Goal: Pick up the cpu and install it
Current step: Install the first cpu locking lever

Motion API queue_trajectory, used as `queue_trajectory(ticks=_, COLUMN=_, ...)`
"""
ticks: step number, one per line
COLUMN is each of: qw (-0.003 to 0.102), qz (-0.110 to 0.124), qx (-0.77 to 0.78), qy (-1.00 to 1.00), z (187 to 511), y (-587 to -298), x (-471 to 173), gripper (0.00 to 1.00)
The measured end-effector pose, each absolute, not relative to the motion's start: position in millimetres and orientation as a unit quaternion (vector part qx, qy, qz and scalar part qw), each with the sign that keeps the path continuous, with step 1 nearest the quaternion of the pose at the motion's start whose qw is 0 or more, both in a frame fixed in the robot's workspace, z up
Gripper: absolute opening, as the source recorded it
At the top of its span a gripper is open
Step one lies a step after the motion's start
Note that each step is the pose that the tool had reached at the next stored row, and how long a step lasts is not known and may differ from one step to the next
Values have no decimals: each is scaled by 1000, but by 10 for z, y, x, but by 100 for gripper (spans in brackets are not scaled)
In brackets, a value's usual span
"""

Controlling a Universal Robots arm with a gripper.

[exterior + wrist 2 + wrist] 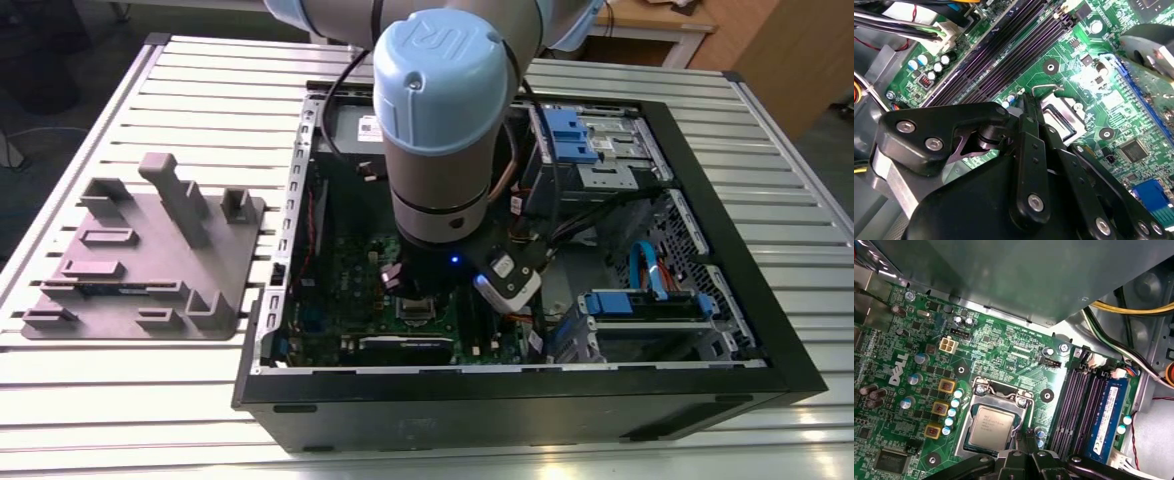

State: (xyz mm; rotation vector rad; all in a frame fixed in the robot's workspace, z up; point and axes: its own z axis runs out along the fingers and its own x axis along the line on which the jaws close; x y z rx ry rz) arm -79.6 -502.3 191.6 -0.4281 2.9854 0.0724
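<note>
One arm [441,120] on screen, reaching down into one open computer case [534,400] on the slatted table [134,400], and one grey tray [147,250] well off toward the exterior view's left.

In the first wrist view I count one cpu [991,426], lying flat in the silver socket frame [1004,394] on the green motherboard [1004,347]. Beside the socket I count three yellow-rimmed square parts [940,407], and one blue memory stick [1111,412] stands in the slots on the far side.

The cpu's edge nearest me is cut off by the black linkage. In the second wrist view the gripper [1029,112] covers most of the socket, and glare washes out some of the board beside it. From the exterior view the wrist hides the fingertips.

In both wrist views the jaws look pressed together, with nothing pinched between them. The gripper [1026,432] sits just beside the cpu's corner, right at the thin wire lever [1019,422]; I can't tell whether it touches the wire.
</note>
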Motion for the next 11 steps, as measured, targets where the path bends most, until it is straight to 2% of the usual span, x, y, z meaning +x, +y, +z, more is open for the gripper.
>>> queue_trajectory(ticks=11, qw=62, qz=24, qx=-142, qy=988, z=1885, y=-5064, x=-795, gripper=10)
